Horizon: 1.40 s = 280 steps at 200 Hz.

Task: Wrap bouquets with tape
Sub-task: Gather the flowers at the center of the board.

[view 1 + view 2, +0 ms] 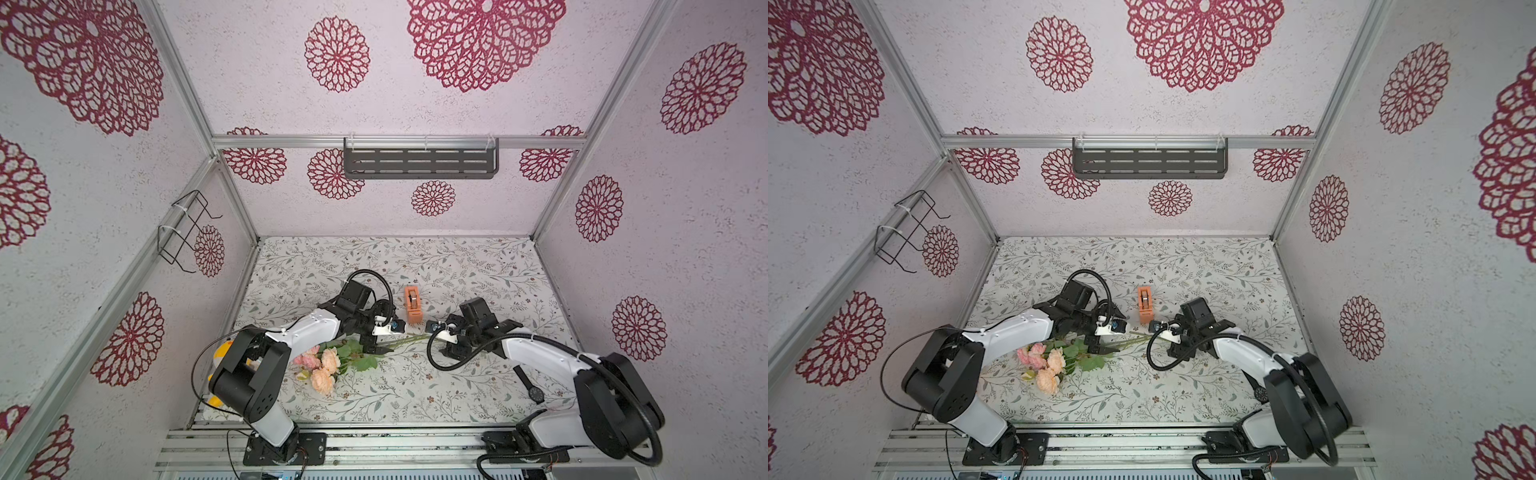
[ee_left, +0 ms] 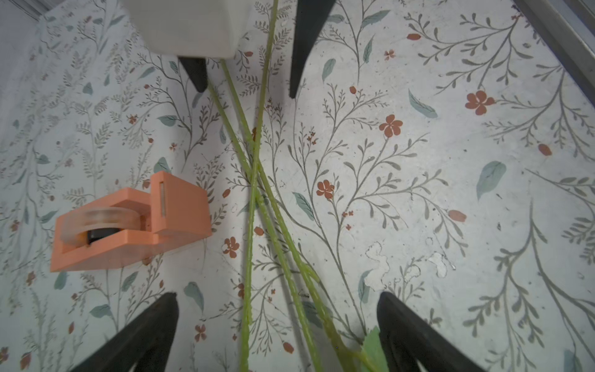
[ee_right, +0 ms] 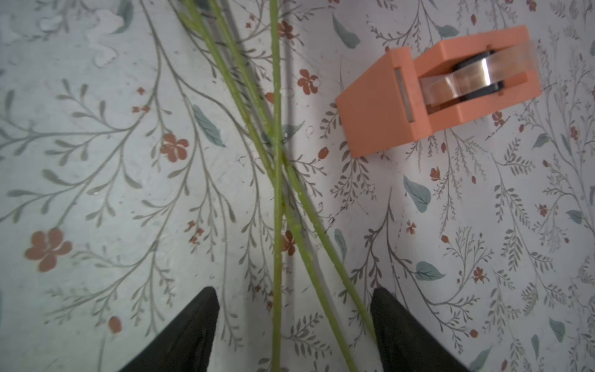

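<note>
- Bouquets (image 1: pixel 328 365): lying flat on the patterned table (image 1: pixel 457 266), blooms near the left arm's base, stems running toward the right arm. In the wrist views three thin green stems (image 2: pixel 254 180) cross one another loosely; no tape is seen on them.
- Left gripper (image 2: pixel 277 294): fingers spread wide, straddling the stems near the leaves, gripping nothing.
- Right gripper (image 3: pixel 294 290): fingers apart, straddling the stems toward their cut ends. One stem runs close to a finger, but no grip is seen.
- Tape (image 1: pixel 412 305): roll seated in its orange dispenser, standing on the table just beyond the stems, between the two wrists. No pulled strip is visible.
- Step in hand, as judged: gathering and aligning the stems; wrapping not yet begun, task at an early stage.
- Next move calls for: one gripper closing on the crossing point to bunch the stems, the other free to draw tape from the dispenser.
- Risks: splayed stems may slip out of a narrow pinch; the dispenser is light-looking and may slide when pulled.
- Surroundings: a black wristwatch (image 1: pixel 530 384) lies by the right arm, well apart from the stems; a yellow object (image 1: pixel 220 352) is half hidden behind the left arm, identity unclear. Neither obstructs.
</note>
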Motion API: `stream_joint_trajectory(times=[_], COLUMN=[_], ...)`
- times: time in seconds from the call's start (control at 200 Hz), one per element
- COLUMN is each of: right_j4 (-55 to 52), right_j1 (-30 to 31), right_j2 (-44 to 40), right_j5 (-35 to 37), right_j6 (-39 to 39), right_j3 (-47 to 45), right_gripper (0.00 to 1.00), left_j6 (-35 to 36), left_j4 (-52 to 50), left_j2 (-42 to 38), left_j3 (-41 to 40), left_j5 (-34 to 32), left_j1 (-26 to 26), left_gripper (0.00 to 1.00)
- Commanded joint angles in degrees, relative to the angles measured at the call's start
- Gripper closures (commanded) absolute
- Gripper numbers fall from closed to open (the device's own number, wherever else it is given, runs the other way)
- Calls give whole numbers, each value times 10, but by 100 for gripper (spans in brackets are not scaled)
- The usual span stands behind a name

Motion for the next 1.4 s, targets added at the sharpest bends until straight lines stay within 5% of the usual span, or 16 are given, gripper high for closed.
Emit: stream_joint_trajectory(times=[0.0, 0.185, 0.435, 0.6, 0.956, 1.276, 1.396], right_j4=[-15, -46, -15, -57, -31, 8, 20], right_j1=[-12, -16, -21, -23, -23, -23, -24], right_j2=[47, 85, 103, 109, 102, 84, 92], right_j5=[-34, -12, -3, -28, -28, -21, -15], right_j6=[-52, -72, -90, -96, -102, -95, -99], right_j3=[47, 69, 74, 97, 67, 41, 41], right_gripper=[29, 41, 74, 85, 94, 95, 95], left_j6=[29, 32, 54, 57, 27, 25, 12], left_j4=[-57, -63, -117, -118, -86, -140, -170], left_j2=[32, 60, 98, 115, 114, 152, 137], left_j3=[28, 43, 85, 100, 124, 139, 149], left_j5=[-11, -13, -11, -28, -57, -120, -107], left_j1=[-4, -5, -2, -2, 3, 1, -4], left_gripper=[5, 10, 22, 15, 1, 17, 14])
